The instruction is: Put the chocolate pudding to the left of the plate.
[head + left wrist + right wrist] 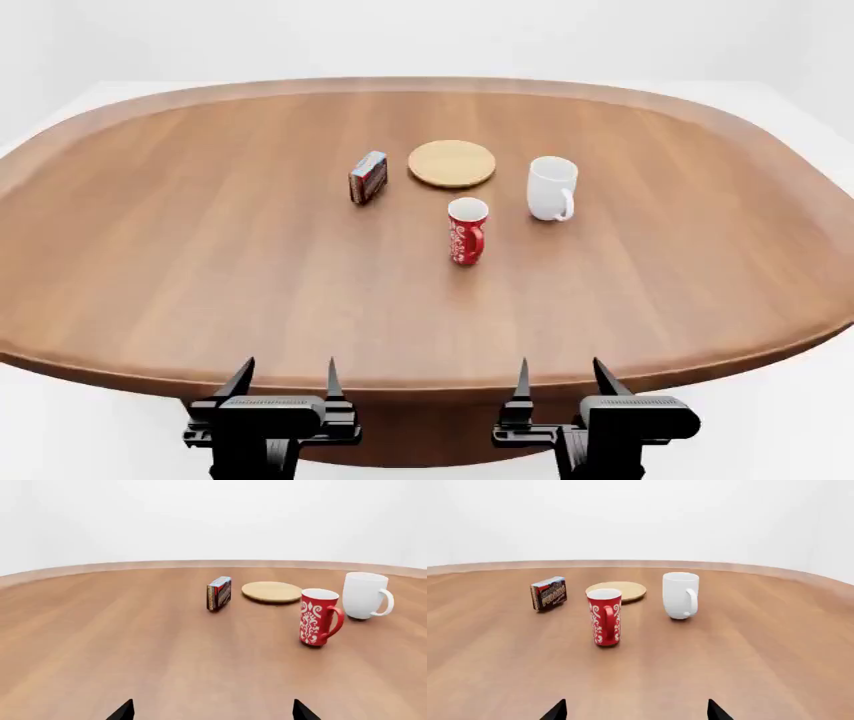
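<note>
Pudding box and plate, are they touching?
Apart. The head view shows bare table between the pudding box and the plate; the left wrist view shows that gap too.

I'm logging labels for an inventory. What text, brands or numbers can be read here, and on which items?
chocolate pudding: print on its face, likely "PUDDING", too blurred to confirm.
red mug: white ornamental pattern only, no words.
white mug: blank.
plate: blank.

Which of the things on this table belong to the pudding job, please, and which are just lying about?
For the job:
pudding, standing on edge
plate

Just lying about:
red mug
white mug
</note>
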{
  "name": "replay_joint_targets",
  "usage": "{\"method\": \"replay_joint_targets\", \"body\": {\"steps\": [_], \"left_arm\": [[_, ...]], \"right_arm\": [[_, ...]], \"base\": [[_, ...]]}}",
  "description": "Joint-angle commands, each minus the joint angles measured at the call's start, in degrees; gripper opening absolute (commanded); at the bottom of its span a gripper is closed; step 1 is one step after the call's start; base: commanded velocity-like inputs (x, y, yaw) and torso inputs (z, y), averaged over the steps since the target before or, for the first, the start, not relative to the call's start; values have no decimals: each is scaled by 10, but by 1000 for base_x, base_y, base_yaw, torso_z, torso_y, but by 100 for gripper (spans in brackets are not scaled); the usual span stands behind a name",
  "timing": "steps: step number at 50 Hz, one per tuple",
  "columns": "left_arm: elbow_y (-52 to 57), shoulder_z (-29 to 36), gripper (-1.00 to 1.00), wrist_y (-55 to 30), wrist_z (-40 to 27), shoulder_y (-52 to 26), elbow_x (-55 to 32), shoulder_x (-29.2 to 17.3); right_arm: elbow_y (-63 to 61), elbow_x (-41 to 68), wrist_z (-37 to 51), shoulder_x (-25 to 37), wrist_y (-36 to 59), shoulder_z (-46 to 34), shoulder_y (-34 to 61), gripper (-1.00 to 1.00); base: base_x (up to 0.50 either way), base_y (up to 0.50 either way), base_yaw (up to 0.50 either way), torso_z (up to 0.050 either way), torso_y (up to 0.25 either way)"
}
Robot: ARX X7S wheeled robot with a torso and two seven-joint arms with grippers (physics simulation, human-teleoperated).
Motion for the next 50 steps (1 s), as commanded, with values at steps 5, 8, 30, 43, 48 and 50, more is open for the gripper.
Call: {"method": "replay_joint_targets", "body": {"steps": [5, 8, 30, 43, 48, 50], "left_arm": [[-1, 20, 100, 2, -20, 0, -18, -18], [2, 25, 100, 1, -26, 1, -22, -22], [1, 50, 100, 11, -50, 2, -42, -43], [5, 64, 100, 16, -59, 5, -43, -52], [7, 68, 100, 14, -64, 5, -46, -55], [7, 69, 100, 14, -66, 5, -47, -56]], "right_arm": [[-1, 19, 20, 18, -2, -22, -1, 100], [-1, 23, 24, 22, -3, -27, -1, 100], [-2, 39, 52, 42, -4, -51, 0, 100], [-1, 48, 62, 50, -4, -60, 1, 100], [-2, 51, 66, 53, -4, -64, 1, 100], [-2, 52, 67, 55, -4, -66, 1, 100]], "base": [[0, 0, 0, 0, 0], [0, 0, 0, 0, 0], [0, 236, 0, 0, 0], [0, 500, 0, 0, 0], [0, 500, 0, 0, 0], [0, 500, 0, 0, 0]]}}
